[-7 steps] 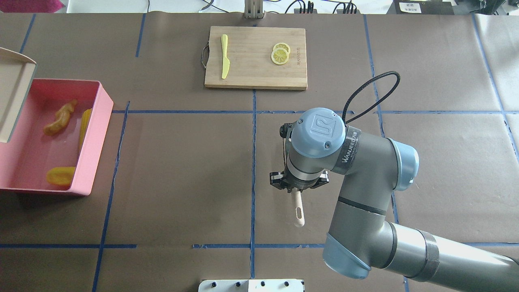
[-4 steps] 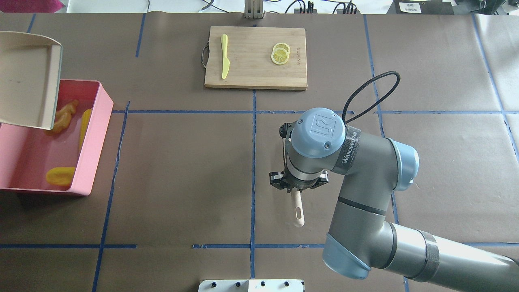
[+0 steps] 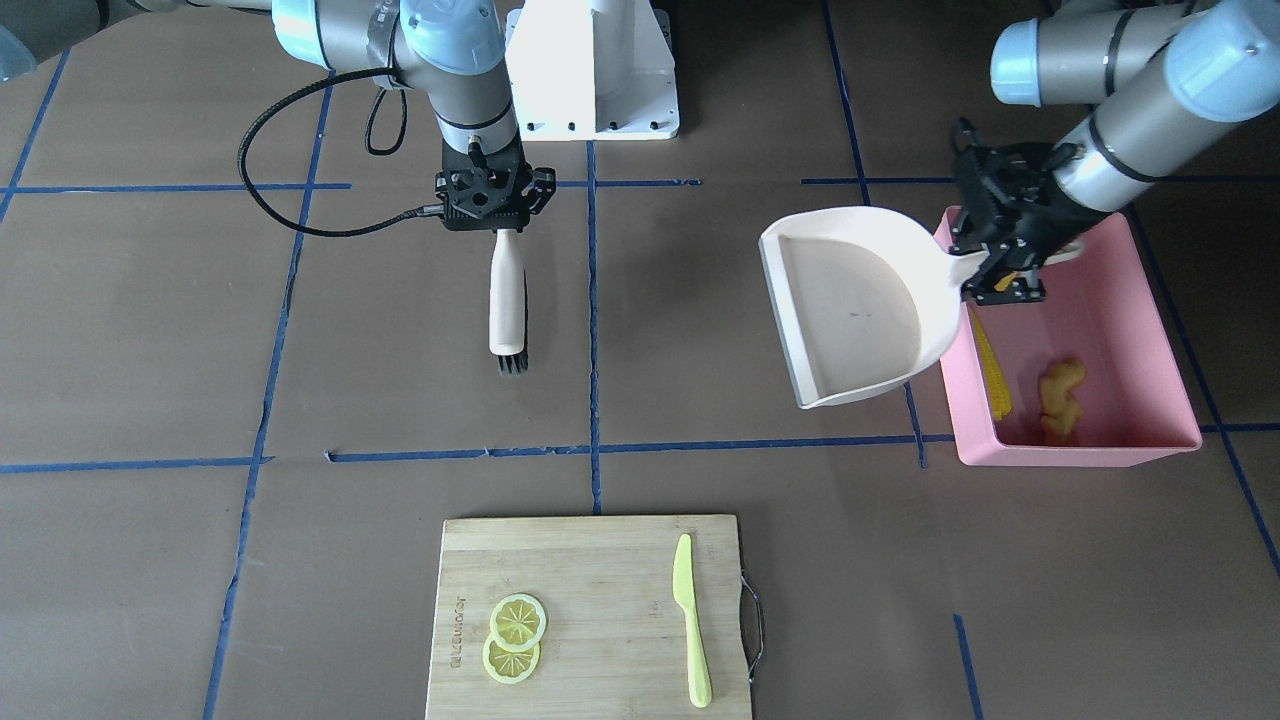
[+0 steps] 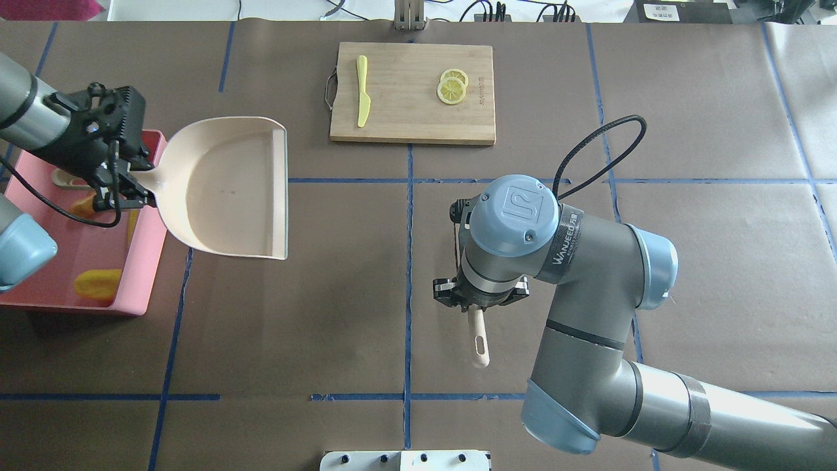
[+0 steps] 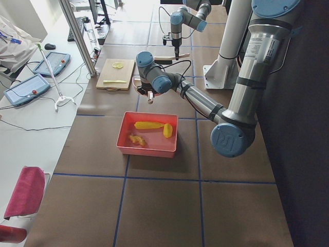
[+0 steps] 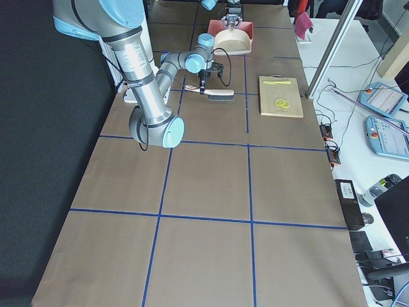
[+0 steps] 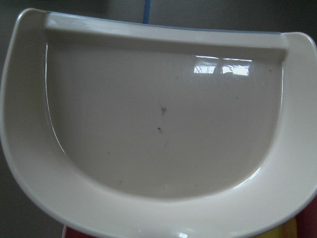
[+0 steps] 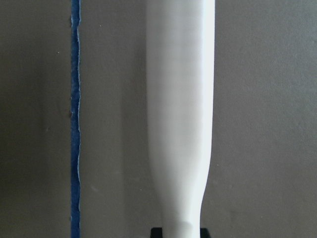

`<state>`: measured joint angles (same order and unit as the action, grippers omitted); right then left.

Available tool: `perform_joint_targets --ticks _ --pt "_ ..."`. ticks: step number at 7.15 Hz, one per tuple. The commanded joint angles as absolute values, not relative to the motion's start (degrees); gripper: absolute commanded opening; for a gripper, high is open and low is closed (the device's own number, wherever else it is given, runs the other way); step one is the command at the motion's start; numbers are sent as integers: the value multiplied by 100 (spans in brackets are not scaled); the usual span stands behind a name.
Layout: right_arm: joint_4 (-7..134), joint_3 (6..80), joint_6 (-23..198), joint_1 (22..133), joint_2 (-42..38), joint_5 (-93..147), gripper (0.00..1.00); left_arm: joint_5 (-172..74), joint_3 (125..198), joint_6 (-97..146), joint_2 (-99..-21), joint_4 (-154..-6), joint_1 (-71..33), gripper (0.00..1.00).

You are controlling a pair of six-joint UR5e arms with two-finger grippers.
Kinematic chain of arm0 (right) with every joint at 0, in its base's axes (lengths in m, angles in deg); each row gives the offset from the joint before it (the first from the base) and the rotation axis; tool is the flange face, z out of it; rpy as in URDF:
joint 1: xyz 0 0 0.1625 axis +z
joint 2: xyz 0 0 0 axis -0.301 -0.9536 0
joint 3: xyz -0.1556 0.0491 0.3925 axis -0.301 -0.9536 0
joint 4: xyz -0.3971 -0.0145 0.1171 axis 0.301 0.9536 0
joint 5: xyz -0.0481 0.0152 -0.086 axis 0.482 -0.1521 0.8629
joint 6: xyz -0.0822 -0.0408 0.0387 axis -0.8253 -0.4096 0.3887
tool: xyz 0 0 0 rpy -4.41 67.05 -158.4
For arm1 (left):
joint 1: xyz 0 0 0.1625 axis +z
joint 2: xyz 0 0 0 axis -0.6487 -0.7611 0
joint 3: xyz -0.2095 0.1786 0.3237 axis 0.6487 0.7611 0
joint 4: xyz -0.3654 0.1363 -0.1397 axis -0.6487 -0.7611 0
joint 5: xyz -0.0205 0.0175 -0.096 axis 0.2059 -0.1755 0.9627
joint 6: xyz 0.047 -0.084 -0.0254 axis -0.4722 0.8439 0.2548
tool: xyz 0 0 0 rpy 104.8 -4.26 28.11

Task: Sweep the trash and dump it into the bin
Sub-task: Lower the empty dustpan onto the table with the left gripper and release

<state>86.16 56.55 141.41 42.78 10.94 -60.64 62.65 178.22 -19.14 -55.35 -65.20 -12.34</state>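
The pink bin (image 4: 140, 261) stands at the table's left end. In it lie the corn cob (image 3: 990, 370), the ginger root (image 3: 1060, 400) and the yellow lump (image 4: 98, 284); all three show in the left exterior view, around the corn cob (image 5: 149, 125). My left gripper (image 4: 118, 180) is shut on the handle of the beige dustpan (image 4: 229, 186). It holds the pan level above the table beside the bin's inner wall. The pan (image 7: 163, 129) is empty. My right gripper (image 4: 476, 304) is shut on a white-handled brush (image 3: 507, 300), mid-table.
A wooden cutting board (image 4: 412, 91) at the table's far side carries a light-green plastic knife (image 4: 361, 91) and two lemon slices (image 4: 451, 86). The right arm's cable (image 4: 595, 140) loops over the table. Blue tape lines cross the brown table cover.
The dustpan has swung from tilted over the bin to level and moved right, out past the bin's wall. The left gripper has come into view. The right arm has stayed put.
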Motion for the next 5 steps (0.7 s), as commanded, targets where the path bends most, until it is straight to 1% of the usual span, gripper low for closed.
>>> perform_joint_targets --ticks 1,3,5 --pt "8616 5656 14166 4274 1100 -6064 0 5561 17685 -1203 -5952 -6618 -188 6" --pt "8616 5664 14192 4274 1100 -6064 0 5250 17229 -1025 -6418 -6688 272 13" --pt "8616 5664 14192 4274 1100 -6064 0 4962 16710 -753 -6517 -7458 615 16"
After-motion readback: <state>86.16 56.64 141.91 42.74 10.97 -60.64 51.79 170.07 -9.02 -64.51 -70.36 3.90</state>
